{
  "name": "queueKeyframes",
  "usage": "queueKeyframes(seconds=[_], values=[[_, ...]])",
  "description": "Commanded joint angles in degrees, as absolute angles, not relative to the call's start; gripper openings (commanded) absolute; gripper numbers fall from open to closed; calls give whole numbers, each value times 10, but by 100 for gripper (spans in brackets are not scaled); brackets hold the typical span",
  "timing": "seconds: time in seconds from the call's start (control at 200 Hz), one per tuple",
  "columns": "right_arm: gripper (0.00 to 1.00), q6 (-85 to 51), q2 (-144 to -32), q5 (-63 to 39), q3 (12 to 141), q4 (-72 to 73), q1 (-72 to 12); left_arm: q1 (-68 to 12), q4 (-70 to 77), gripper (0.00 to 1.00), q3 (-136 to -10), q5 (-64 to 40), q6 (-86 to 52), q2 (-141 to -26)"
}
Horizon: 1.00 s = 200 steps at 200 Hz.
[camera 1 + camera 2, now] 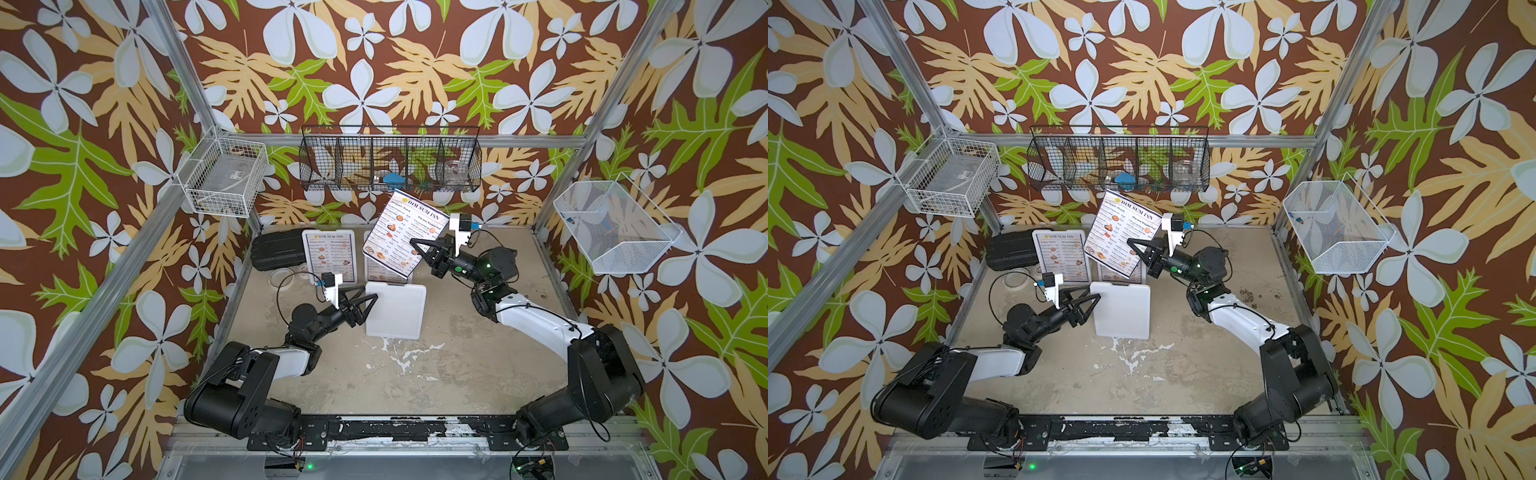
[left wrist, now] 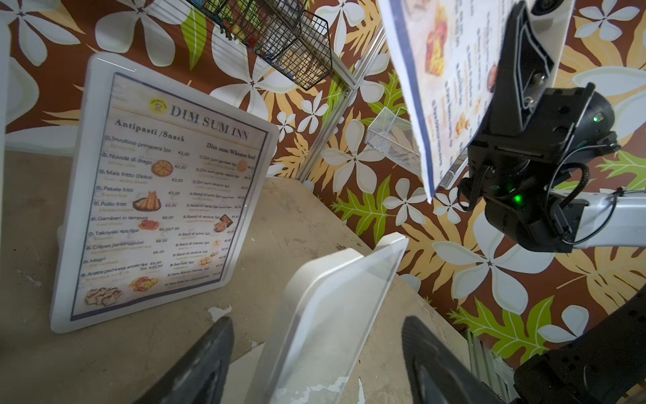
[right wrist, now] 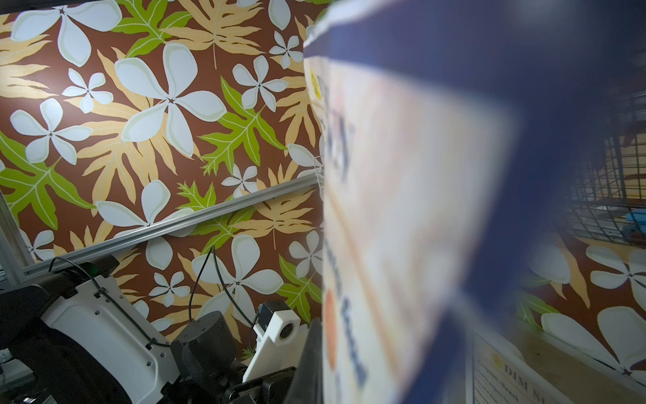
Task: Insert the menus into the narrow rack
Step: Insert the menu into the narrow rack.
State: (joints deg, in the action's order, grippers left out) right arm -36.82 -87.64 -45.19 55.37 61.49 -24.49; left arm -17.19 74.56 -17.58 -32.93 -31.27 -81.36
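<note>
The left gripper (image 1: 369,309) is nearest, low over the table (image 1: 457,353). Its fingers (image 2: 216,360) stand wide apart on either side of the near edge of an empty panel (image 1: 397,311). In the left wrist view a gap shows between each finger and that edge, so nothing is held. The empty panel is plain white and stands tilted near the table's middle.

Further back, the right gripper (image 1: 417,251) is clamped on the side edge of a menu (image 1: 399,226). It holds the sheet in the air, tilted, with the "DIM SUM INN" heading uppermost.

Behind that, a second menu (image 1: 330,257) stands in a white panel in full view. A third menu (image 1: 380,272) stands in another panel just beside it, half hidden by the raised sheet.

A black case (image 1: 276,249) lies by the back corner. A black wire basket (image 1: 390,160) hangs on the back wall.
</note>
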Motion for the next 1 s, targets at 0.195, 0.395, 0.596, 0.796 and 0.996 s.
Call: queueKeyframes(seconds=[0.195, 0.395, 0.596, 0.796, 0.996], values=[[0, -396, -873, -474, 541, 666, -217, -171, 642, 76, -178, -224, -251, -779], [0, -403, -880, -488, 540, 675, -208, -172, 643, 76, -177, -236, -249, -764], [0, -403, -875, -486, 537, 674, -208, -171, 610, 78, -185, -234, -248, -712], [0, -419, -870, -494, 528, 692, -208, -127, 609, 79, -222, -312, -285, -661], [0, -465, -873, -512, 519, 751, -210, -89, 663, 79, -269, -398, -358, -662]])
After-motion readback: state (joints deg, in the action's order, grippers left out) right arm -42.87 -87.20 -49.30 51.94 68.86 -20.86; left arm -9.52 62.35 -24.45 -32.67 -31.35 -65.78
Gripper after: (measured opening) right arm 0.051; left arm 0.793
